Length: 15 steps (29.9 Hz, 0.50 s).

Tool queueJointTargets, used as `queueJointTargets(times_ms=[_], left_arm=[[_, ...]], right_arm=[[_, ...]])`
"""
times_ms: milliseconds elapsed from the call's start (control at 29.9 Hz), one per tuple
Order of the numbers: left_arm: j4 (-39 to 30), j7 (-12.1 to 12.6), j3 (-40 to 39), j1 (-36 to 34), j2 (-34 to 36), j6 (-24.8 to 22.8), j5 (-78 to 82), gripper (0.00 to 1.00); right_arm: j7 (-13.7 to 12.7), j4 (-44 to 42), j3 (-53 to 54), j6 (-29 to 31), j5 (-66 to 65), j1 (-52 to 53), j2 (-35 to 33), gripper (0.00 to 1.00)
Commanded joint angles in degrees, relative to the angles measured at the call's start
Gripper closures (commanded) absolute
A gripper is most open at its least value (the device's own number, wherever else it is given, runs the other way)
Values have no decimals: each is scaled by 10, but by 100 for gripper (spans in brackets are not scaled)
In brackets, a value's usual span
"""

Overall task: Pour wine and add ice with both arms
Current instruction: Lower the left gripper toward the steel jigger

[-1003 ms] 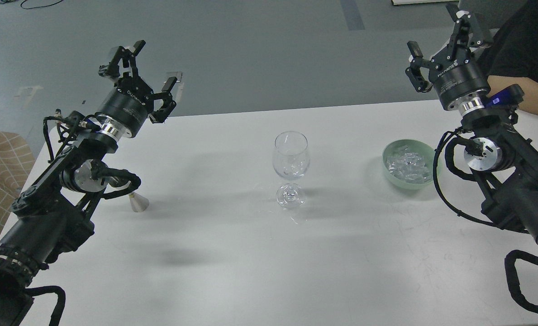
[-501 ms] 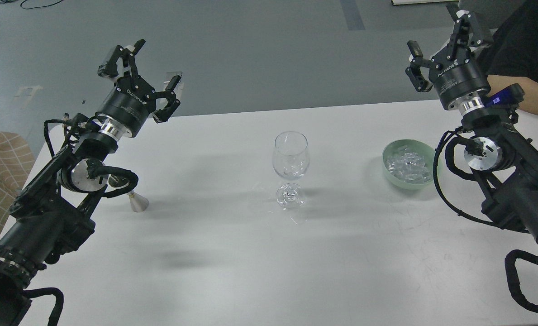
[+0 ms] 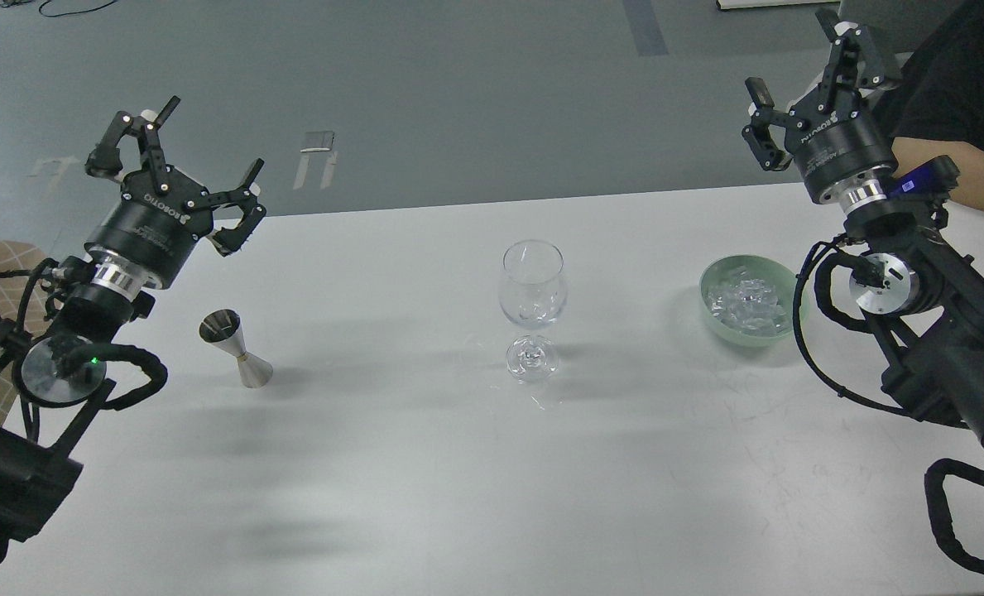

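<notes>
On the table (image 3: 425, 463), a wine glass (image 3: 532, 306) stands between my arms: a jigger (image 3: 234, 348) to its left, a bowl (image 3: 711, 300) holding ice (image 3: 745, 305) to its right.

A broad white bench (image 3: 425, 488) carries three things well apart: a small silver double-cone metal jigger (image 3: 235, 348) at the left, a clear stemmed wine glass (image 3: 532, 308) upright mid-bench, and a pale green bowl (image 3: 719, 324) of clear ice chunks (image 3: 744, 303) at the right.

Clear glossy wine glass (image 3: 532, 298), shiny metal jigger (image 3: 233, 348), matt white table (image 3: 425, 463), smooth pale-green bowl (image 3: 711, 285).
</notes>
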Motion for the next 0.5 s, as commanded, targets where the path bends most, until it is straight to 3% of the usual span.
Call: queueJointTargets(times_ms=[0, 100, 167, 334, 468], left_arm=[[-54, 2, -68, 85, 14, 18, -52, 1], [-95, 4, -118, 149, 11, 27, -71, 1], [-143, 21, -162, 219, 9, 29, -117, 1], [-209, 29, -199, 331, 2, 65, -155, 1], [-225, 29, -206, 382, -18, 71, -155, 1]], right_arm=[[0, 2, 0, 0, 0, -4, 1, 0], [0, 3, -1, 0, 0, -8, 1, 0], [0, 3, -2, 0, 0, -10, 2, 0], [0, 3, -3, 0, -1, -14, 2, 0], [1, 3, -3, 0, 0, -15, 3, 0]])
